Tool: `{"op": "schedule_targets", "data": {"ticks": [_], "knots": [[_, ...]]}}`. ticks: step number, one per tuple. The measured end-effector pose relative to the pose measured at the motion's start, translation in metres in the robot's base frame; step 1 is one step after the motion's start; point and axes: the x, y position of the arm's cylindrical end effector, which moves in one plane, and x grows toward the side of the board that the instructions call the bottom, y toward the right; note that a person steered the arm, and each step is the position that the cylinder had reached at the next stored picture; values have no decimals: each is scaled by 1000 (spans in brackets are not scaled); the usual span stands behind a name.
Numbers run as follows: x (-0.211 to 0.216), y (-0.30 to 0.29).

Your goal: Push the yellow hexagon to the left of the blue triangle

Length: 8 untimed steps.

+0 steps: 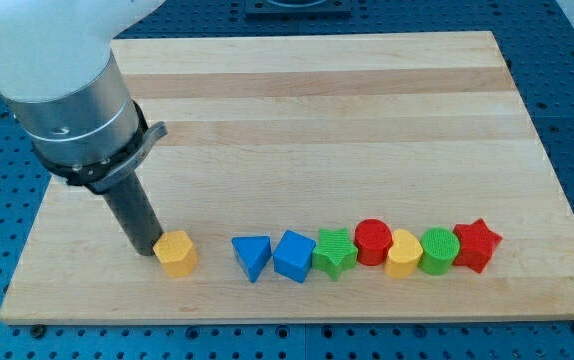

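The yellow hexagon [176, 253] lies near the view's bottom left of the wooden board [297, 120]. The blue triangle [252, 256] lies to its right, with a gap between them. My tip [147, 248] rests on the board just left of the yellow hexagon, touching or nearly touching its left side. The rod rises up and to the left into the arm's grey and white body [67, 100].
A row of blocks runs right from the blue triangle: a blue cube [294, 256], a green star [334, 252], a red cylinder [373, 241], a yellow heart-like block [403, 254], a green cylinder [437, 249], and a red star [475, 244]. The board's bottom edge is close below the row.
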Motion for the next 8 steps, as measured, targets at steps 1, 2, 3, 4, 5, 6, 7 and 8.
{"op": "schedule_targets", "data": {"ticks": [1,2,3,4,5,6,7,8], "knots": [[8,-3],[24,-7],[24,7],[24,26],[18,13],[-4,0],[-21,10],[-21,31]]}}
